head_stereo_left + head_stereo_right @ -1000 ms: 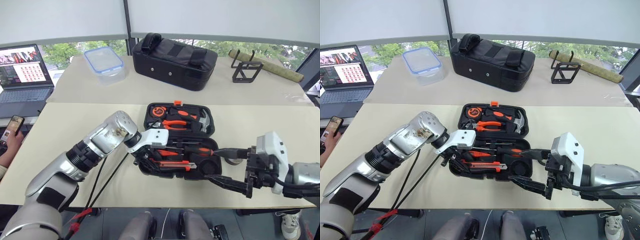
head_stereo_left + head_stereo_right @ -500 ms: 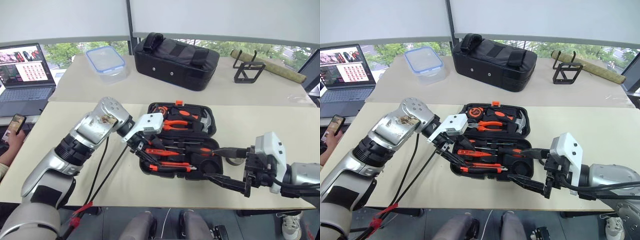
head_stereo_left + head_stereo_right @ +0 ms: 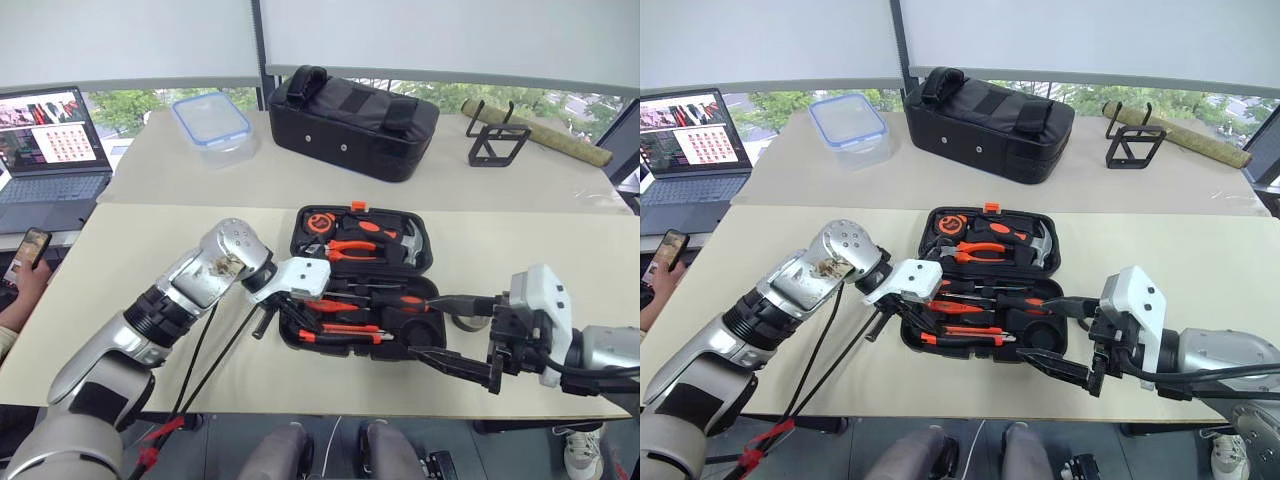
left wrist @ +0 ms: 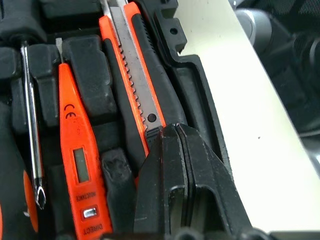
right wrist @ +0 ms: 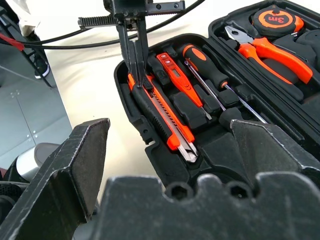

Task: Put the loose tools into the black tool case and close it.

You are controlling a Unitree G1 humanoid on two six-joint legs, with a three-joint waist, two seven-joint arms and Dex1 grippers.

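Now the left claw (image 4: pixel 177 150) presses together on the knife (image 4: pixel 137 75); right claw (image 3: pixel 450 335) apart; a skewed push could unseat it from the case (image 3: pixel 420 240).

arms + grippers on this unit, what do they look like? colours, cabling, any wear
Left arm: silver shells with black ribbed joints, a scuffed, brownish patch on its rounded silver wrist joint, loose black cables with a red tie hanging below. Right arm: silver, thin black cable. Both wrists carry white housings. Left gripper: two slim black fingers on a toothed black rail. Right gripper: long black fingers, rough-textured pads.
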